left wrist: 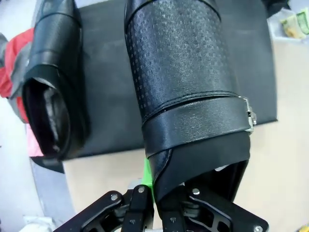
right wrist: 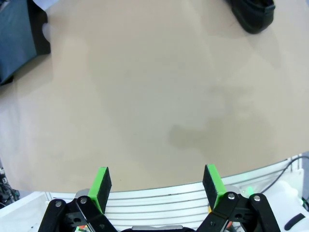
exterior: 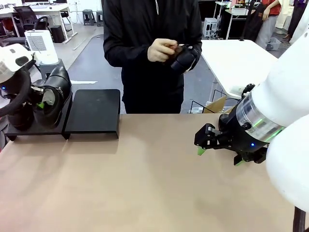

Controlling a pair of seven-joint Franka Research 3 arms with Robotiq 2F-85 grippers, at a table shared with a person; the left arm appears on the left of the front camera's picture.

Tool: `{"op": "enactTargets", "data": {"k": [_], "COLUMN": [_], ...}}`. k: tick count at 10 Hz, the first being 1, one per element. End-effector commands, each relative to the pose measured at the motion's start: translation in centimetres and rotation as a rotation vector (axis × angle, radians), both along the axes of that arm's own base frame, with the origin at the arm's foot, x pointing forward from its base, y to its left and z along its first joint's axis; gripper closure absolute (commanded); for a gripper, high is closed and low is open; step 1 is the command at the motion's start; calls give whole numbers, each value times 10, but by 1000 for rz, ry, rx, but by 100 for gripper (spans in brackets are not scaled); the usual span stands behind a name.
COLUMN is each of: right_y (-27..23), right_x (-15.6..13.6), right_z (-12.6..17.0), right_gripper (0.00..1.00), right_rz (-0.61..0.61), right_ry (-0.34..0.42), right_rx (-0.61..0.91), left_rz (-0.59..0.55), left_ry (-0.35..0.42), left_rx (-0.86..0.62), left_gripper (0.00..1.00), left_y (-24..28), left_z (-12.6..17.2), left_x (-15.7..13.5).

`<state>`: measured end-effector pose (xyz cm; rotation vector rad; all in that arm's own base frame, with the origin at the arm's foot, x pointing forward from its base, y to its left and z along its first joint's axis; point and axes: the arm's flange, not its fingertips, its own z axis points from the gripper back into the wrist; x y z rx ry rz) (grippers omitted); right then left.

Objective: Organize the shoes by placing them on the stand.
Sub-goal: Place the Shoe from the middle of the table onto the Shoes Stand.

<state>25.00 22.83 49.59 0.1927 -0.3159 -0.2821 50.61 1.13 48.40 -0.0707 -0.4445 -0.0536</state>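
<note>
The left gripper point(left wrist: 153, 191) is squeezed shut on the back rim of a shoe point(left wrist: 183, 72) that sits over the left part of the stand point(left wrist: 104, 96). This shoe is shiny black with tiny dots, a strap and a small silver buckle. Another black shoe point(left wrist: 53, 87) lies just beside it on the stand. Well away from the stand, the right gripper point(exterior: 217, 147) is wide open with nothing in it. Behind the stand, a person's hands point(exterior: 161, 50) hold a third shoe point(exterior: 183, 59).

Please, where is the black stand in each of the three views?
Front view: the stand, far left of the table.
Left wrist view: upper middle, behind two shoes.
Right wrist view: dark slab in the top left corner, likely the stand.
Shared landmark: the tan table.
</note>
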Motion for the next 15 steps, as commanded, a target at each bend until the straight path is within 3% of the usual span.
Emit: {"op": "enactTargets", "data": {"k": [1, 4, 11, 15], "right_y": [0, 0, 0, 0], "right_x": [4, 4, 4, 4], "right_z": [-1, -1, -1, -1], "right_gripper": [0, 0, 0, 0], "right_rz": [26, 26, 26, 26], "right_ry": [-1, -1, -1, -1], "right_rx": [26, 26, 26, 26], "left_rz": [-31, 33, 67, 89], "left_ry": [-20, -81, -17, -30], "left_rx": [6, 38, 18, 16], "left_gripper": [100, 100, 100, 100], "left_y": [0, 12, 23, 28], "left_z": [-2, -13, -38, -54], "left_x": [28, 40, 45, 51]}}
